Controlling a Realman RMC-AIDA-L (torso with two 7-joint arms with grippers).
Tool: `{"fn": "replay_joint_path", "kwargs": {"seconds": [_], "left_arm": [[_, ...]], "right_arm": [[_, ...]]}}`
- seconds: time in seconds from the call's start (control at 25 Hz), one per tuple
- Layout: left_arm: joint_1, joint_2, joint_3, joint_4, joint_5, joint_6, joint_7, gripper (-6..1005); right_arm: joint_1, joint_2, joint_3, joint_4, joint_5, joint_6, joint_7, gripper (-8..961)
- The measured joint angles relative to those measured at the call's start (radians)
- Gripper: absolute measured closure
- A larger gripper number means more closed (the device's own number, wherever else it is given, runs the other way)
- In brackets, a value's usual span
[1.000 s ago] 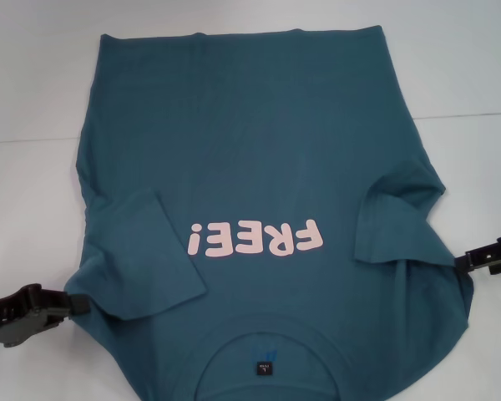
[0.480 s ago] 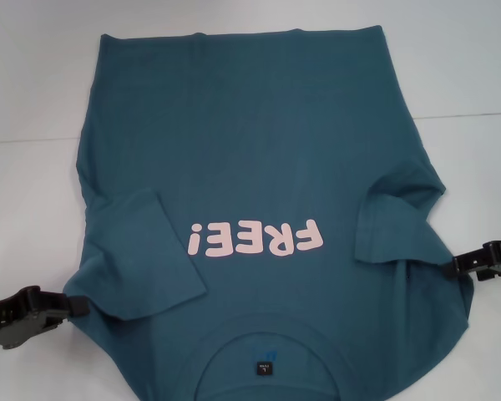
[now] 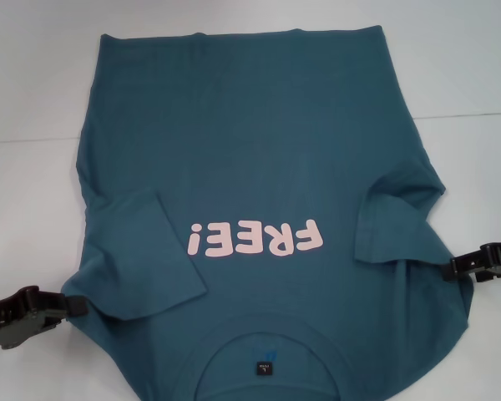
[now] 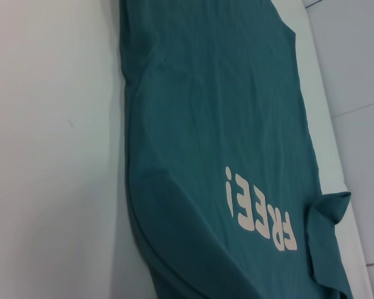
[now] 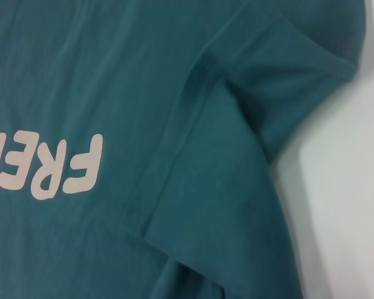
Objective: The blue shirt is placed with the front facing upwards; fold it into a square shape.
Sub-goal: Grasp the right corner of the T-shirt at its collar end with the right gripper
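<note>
You had one blue shirt (image 3: 259,150) and two pincers in the head view. The shirt lay flat on the white counter (image 3: 33,100), filling the middle of the frame, collar at the bottom edge, pink "FREE!" lettering (image 3: 256,239) face up, both short sleeves folded inward. The left pincer (image 3: 73,305) sat at the lower left, touching the shirt's edge; the right pincer (image 3: 459,266) at the mid right edge. The left was nearly shut, gripping cloth; I couldn't tell how far the right was open or whether it was gripping cloth.

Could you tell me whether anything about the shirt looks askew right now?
Slightly: on the blue shirt, both sleeves are folded in, but the right sleeve lies bunched and wrinkled, unlike the flatter left sleeve.
</note>
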Motion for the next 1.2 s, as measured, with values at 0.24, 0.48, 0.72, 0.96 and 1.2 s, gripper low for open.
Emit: {"fn": "replay_joint_path", "kwargs": {"seconds": [0.24, 0.48, 0.72, 0.96, 1.2], "left_arm": [[0.0, 0.0, 0.0, -0.001, 0.0, -0.001, 0.0, 975], [0.0, 0.0, 0.0, -0.001, 0.0, -0.001, 0.0, 975], [0.001, 0.0, 0.0, -0.001, 0.0, 0.0, 0.0, 975], [0.002, 0.0, 0.0, -0.001, 0.0, 0.0, 0.001, 976], [0.001, 0.0, 0.0, -0.001, 0.0, 0.0, 0.003, 976]], "right_arm": [[0.004, 0.001, -0.005, 0.0, 0.0, -0.004, 0.007, 249], [0.008, 0.008, -0.007, 0.0, -0.002, -0.006, 0.007, 250], [0.008, 0.011, -0.014, 0.0, -0.004, -0.007, 0.008, 252], [0.025, 0.016, -0.031, 0.024, -0.003, -0.013, 0.01, 253], [0.051, 0.025, -0.032, 0.039, 0.005, -0.019, 0.002, 254]]}}
